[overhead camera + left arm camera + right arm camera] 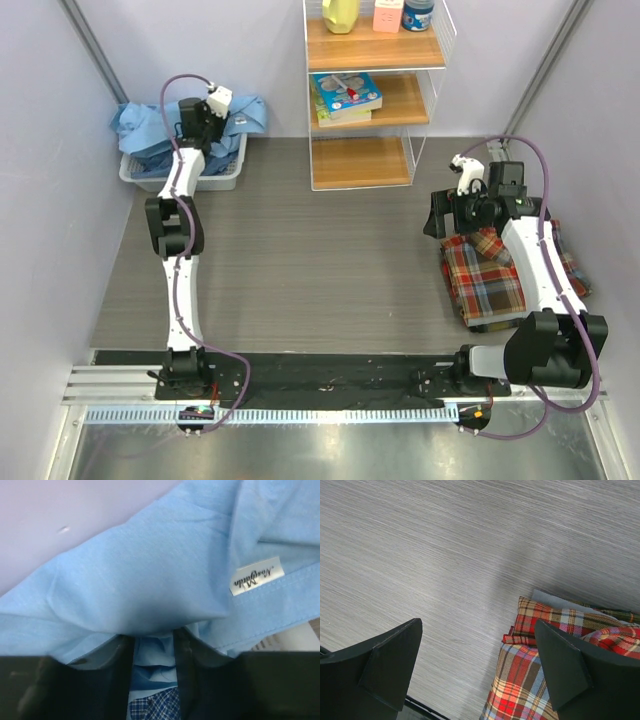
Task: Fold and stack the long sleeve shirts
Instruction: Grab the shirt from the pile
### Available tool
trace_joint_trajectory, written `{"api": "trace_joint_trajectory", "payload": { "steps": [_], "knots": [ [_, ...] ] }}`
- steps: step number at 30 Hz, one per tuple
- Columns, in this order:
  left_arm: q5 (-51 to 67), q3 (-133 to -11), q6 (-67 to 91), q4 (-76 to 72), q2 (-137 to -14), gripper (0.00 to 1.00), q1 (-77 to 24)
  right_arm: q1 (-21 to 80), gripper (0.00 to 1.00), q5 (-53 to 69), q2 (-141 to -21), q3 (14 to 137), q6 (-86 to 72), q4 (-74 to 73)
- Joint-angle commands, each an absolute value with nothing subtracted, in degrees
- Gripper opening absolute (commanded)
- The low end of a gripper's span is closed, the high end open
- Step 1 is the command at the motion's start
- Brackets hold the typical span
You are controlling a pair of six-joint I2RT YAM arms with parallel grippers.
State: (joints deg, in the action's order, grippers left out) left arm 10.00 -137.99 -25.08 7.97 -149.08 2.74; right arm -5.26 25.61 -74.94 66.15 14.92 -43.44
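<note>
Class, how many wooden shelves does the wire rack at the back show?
3. The top shelf holds containers, the middle shelf holds books, and the lowest shelf sits at the bottom. More may lie above the frame.

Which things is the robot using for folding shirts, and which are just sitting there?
For the job:
- light blue shirt, piled in the white basket
- folded plaid shirt on the table's right side

Just lying about:
- wooden shelf
- books
- yellow bottle
- pink box
- blue tub
</note>
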Motion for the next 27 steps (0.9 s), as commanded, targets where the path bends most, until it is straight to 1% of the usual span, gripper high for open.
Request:
{"api": "trace_joint_trajectory", "payload": {
  "steps": [1, 2, 5, 6, 8, 9, 10, 13, 14, 17, 19, 20, 22, 23, 24, 27],
  "knots": [
    [6.77, -139.32, -21.29, -2.95, -144.16, 0.00, 3.86, -5.19, 1.00, 26.28, -75.93, 69.43, 15.38, -43.07],
    [8.77, -138.26, -19.79, -3.16, -142.66, 0.00, 4.13, -5.19, 1.00, 26.89, -76.20, 69.96, 15.29, -43.15],
    [9.58, -138.16, -14.25, -1.94, -135.72, 0.00, 5.97, -5.10, 1.00, 29.35, -76.64, 70.84, 14.51, -42.89],
    [10.28, -137.99, -12.50, -1.50, -131.35, 0.00, 6.50, -5.18, 1.00, 30.40, -76.64, 71.10, 14.24, -42.72],
    [13.00, -137.20, -8.97, 1.30, -126.76, 0.00, 8.34, -5.10, 1.00, 31.29, -76.64, 71.63, 13.89, -42.28],
    [13.88, -135.54, -8.27, 1.93, -124.39, 0.00, 8.70, -4.92, 1.00, 32.16, -76.64, 71.80, 13.80, -42.10],
    [15.19, -134.48, -6.61, 2.54, -119.14, 0.00, 9.05, -4.75, 1.00, 32.52, -76.55, 71.98, 13.80, -42.01],
    [19.41, -131.06, -4.67, 5.09, -111.65, 0.00, 9.93, -3.96, 1.00, 33.92, -76.46, 73.03, 13.19, -41.49],
    [19.77, -130.26, -3.27, 5.36, -107.36, 0.00, 9.93, -3.87, 1.00, 34.36, -76.38, 73.65, 13.01, -41.31],
    [20.22, -129.82, 2.16, 7.99, -99.70, 0.00, 9.93, -3.34, 1.00, 35.59, -76.11, 75.14, 12.66, -41.04],
    [20.65, -130.16, 5.35, 11.15, -96.87, 0.00, 9.93, -3.34, 1.00, 36.03, -76.03, 76.11, 12.74, -41.13],
    [24.74, -129.99, 6.84, 12.64, -94.07, 0.00, 10.02, -3.34, 1.00, 36.38, -76.11, 77.24, 12.92, -41.31],
    [28.46, -126.93, 11.14, 13.62, -90.55, 0.00, 9.67, -3.25, 1.00, 36.74, -76.20, 78.22, 13.79, -42.10],
    [30.91, -122.91, 12.29, 13.54, -88.79, 0.00, 9.23, -3.25, 1.00, 37.17, -76.29, 79.18, 13.97, -42.45],
    [31.89, -121.13, 12.30, 14.06, -85.55, 0.00, 8.62, -3.25, 1.00, 37.53, -76.38, 79.54, 14.06, -43.23],
    [34.70, -113.66, 10.30, 20.72, -80.97, 0.00, 3.97, -3.25, 1.00, 40.06, -76.90, 80.24, 14.15, -44.55]
  ]
}}
